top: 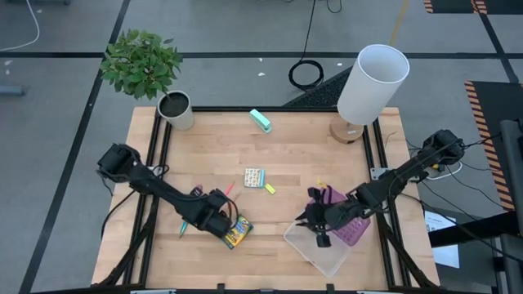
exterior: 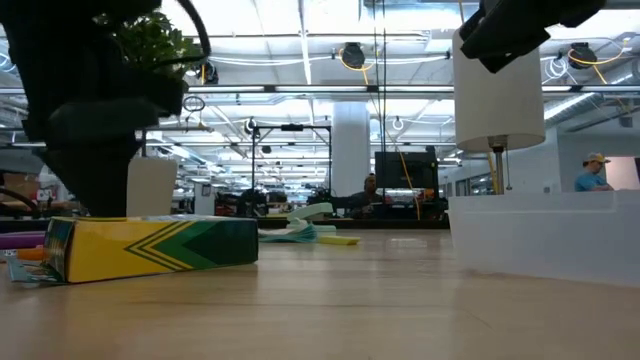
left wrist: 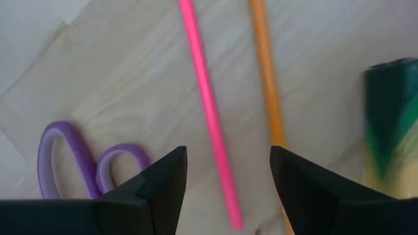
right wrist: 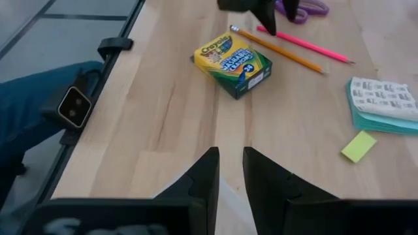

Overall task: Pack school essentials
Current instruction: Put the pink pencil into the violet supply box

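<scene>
From above, the left gripper [top: 214,214] hangs low over the counter [top: 286,155] beside the crayon box [top: 237,234]; the right gripper [top: 320,224] hovers over a clear bin [top: 315,251].

At counter height, the crayon box [exterior: 150,247] lies flat.

The left wrist shows fingers [left wrist: 153,186] apart above the pink pen [left wrist: 209,111], orange pencil [left wrist: 266,72] and scissors [left wrist: 78,160].

The right wrist shows fingers [right wrist: 202,176] nearly together.

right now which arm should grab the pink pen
Left. Its open claw hangs right over the pen, which runs between its fingers, beside the pencil. The right claw sits across the table at the clear bin, nearly shut.
</scene>
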Robot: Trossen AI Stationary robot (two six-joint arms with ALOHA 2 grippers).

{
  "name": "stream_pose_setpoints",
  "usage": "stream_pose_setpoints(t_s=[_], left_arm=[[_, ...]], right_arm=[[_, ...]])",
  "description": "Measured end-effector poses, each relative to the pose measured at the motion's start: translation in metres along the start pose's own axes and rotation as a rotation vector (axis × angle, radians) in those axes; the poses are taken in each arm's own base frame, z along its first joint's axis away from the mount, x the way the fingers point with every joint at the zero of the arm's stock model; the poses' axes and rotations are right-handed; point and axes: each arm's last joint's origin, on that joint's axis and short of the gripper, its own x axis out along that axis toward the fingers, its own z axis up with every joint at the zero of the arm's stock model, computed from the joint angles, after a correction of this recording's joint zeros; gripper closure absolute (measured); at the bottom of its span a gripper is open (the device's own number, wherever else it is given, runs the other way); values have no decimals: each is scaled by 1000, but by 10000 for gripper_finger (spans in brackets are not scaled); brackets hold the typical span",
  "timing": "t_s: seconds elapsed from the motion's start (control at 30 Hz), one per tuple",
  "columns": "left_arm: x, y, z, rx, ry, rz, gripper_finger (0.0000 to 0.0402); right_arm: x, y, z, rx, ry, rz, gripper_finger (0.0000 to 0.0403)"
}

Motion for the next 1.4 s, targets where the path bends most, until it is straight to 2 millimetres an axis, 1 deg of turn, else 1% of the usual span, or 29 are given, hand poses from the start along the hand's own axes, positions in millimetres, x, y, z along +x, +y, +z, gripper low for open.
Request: stream_pose_setpoints(t_s=[0.2, 0.47, 0.63, 0.93, 1.03, 1.27, 1.4], left_arm=[[10, 0, 3, 14, 56, 23, 179], [10, 1, 5, -11, 60, 23, 179], [15, 4, 2, -37, 67, 40, 179], [20, 5, 0, -51, 62, 2, 182], [20, 4, 0, -53, 62, -5, 204], [20, 2, 0, -55, 61, -20, 281], [20, 2, 0, -51, 61, -20, 310]], right_arm=[[0, 0, 0, 1, -1, 1, 339], [0, 0, 0, 10, -1, 2, 339], [0, 0, 0, 10, 0, 4, 339], [0, 0, 0, 9, 0, 5, 339], [0, 0, 0, 10, 0, 5, 339], [0, 0, 0, 10, 0, 5, 339], [0, 0, 0, 10, 0, 5, 339]])
